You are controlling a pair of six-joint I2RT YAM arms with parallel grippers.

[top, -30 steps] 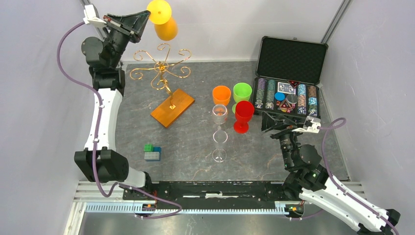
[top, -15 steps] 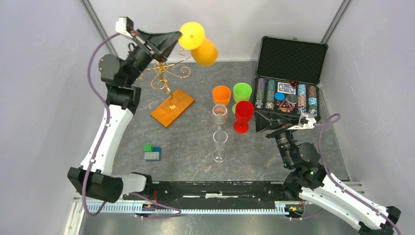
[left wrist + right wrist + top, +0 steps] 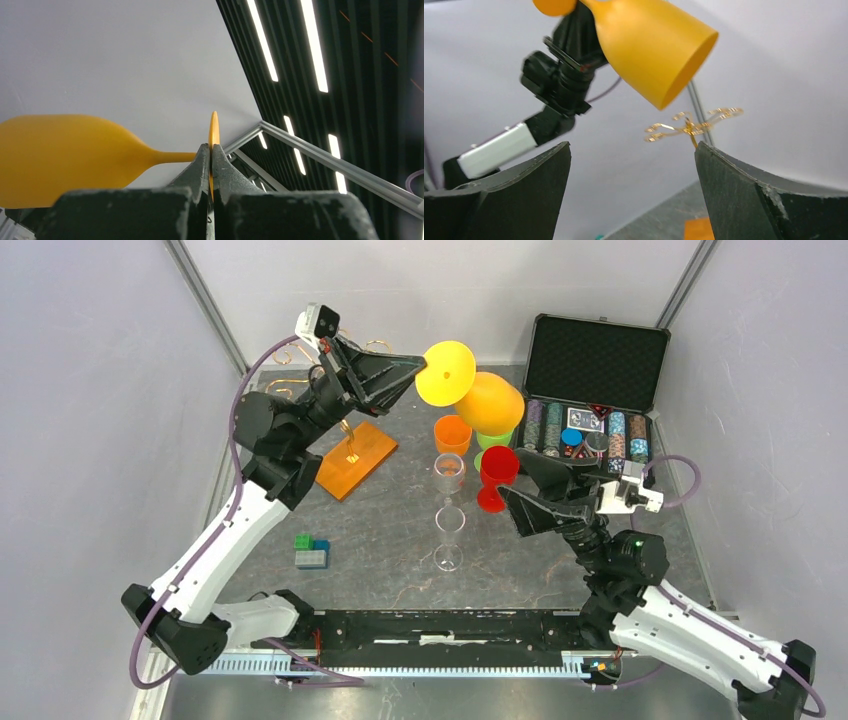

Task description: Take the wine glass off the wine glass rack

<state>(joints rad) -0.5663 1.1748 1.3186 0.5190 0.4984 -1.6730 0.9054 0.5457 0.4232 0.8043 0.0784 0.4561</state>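
Moved since earlier: the left gripper [image 3: 420, 368] has swung the wine glass [image 3: 490, 402] away from the wine glass rack [image 3: 355, 458] toward the middle of the worktop [image 3: 380, 540], and the right gripper [image 3: 510, 476] has risen and tipped up toward it.
Wine glass: yellow-orange, held in the air roughly on its side with the bowl pointing right. It hangs over the orange cup [image 3: 452, 432] and a partly hidden green cup [image 3: 494, 440], well apart from the rack.
Left gripper: pinched narrow on the thin foot disc, as the left wrist view shows, with the stem running off to one side.
Right gripper: spread wide with nothing between its fingers [image 3: 504, 195], below the bowl.
Rack: orange base at left rear; the gold scrolls that show carry nothing, though the left arm hides part of them.
Task meaning: the lift-off looks done, and what remains is probably a handover or a set-down.
Open room: bare worktop lies near the front, between the small blocks [image 3: 310, 552] and the clear glasses [image 3: 448, 500].
Crowded side: the red goblet [image 3: 497, 475] and the chip case [image 3: 595, 390] stand to the right.
Risk: a hold on the disc edge alone may let the bowl pivot.
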